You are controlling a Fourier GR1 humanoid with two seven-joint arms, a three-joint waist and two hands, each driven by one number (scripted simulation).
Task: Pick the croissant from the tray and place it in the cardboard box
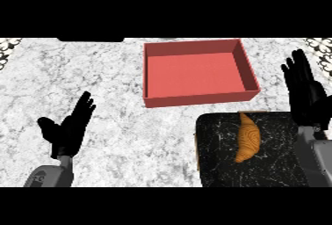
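Dark tray [220,167] (cut off below) holds croissant [247,138] near red box [198,72].

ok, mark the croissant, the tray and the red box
croissant [247,143], head view, middle of its body
tray [217,169], head view, bare dark surface left of the croissant
red box [194,72], head view, inner floor

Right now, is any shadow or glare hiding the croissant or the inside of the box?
Head view: the croissant stands out brightly against the dark tray, no glare on it; the box interior is evenly lit, with its right inner wall only a little darker; the right hand covers part of the tray's far right corner, not the croissant.
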